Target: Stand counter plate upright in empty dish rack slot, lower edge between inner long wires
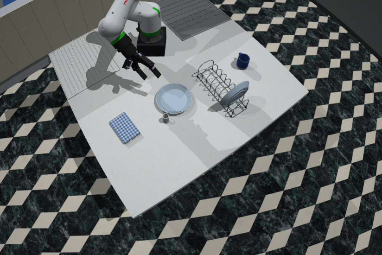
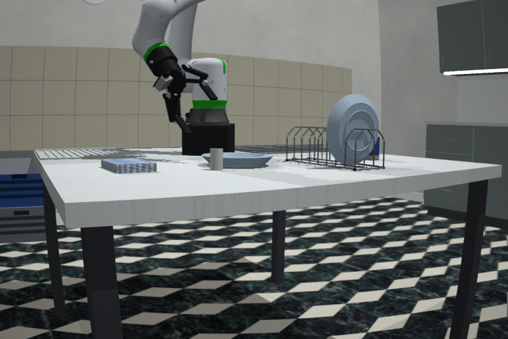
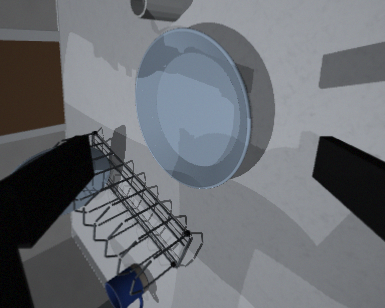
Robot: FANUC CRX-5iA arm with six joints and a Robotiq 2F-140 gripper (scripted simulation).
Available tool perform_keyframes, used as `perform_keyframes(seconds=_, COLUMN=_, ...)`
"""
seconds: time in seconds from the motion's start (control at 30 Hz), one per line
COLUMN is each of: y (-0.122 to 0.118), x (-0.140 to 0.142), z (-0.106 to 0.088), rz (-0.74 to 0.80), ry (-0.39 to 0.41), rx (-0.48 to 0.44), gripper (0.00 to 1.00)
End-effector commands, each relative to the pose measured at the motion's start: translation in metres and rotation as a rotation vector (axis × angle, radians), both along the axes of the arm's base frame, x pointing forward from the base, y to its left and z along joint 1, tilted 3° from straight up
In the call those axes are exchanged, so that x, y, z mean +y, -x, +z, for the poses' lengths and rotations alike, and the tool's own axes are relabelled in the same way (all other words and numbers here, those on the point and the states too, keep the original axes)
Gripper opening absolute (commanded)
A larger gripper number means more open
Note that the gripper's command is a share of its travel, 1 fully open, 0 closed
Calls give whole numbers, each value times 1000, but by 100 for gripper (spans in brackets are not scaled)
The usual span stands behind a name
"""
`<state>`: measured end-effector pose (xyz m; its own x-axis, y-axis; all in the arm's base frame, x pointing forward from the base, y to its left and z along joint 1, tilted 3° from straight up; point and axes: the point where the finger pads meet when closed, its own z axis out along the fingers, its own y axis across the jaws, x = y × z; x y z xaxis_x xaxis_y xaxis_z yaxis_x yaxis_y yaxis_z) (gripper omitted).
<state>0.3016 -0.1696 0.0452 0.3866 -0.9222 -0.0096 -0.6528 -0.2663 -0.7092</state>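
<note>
A pale blue plate (image 1: 173, 98) lies flat on the white counter, near its middle; it also shows in the side view (image 2: 238, 159) and in the wrist view (image 3: 193, 114). A wire dish rack (image 1: 220, 87) stands to its right on the counter (image 2: 334, 144) (image 3: 137, 205). A second pale blue plate (image 1: 234, 92) stands upright in a slot at the rack's near end (image 2: 352, 129). My gripper (image 1: 150, 73) (image 2: 196, 111) is open and empty, in the air behind and left of the lying plate, well above the counter.
A small grey cup (image 1: 165, 118) stands just in front of the lying plate. A blue mug (image 1: 242, 60) sits behind the rack. A blue checked cloth (image 1: 124, 127) lies front left. Two ribbed draining mats (image 1: 81, 62) (image 1: 191, 13) flank the robot base (image 1: 151, 42).
</note>
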Motion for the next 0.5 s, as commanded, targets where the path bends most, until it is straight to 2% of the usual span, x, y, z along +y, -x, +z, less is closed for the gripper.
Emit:
perform_keyframes(seconds=0.0, y=1, x=2, z=-1, rz=34, ry=29, rx=-15, gripper=100)
perform_keyframes(seconds=0.23, y=2, x=4, z=-2, rz=54, ry=45, rx=-19, gripper=100)
perform_keyframes(seconds=0.27, y=2, x=4, z=-2, rz=54, ry=45, rx=-19, gripper=24)
perform_keyframes(seconds=0.47, y=2, x=4, z=-2, rz=54, ry=45, rx=-19, gripper=24)
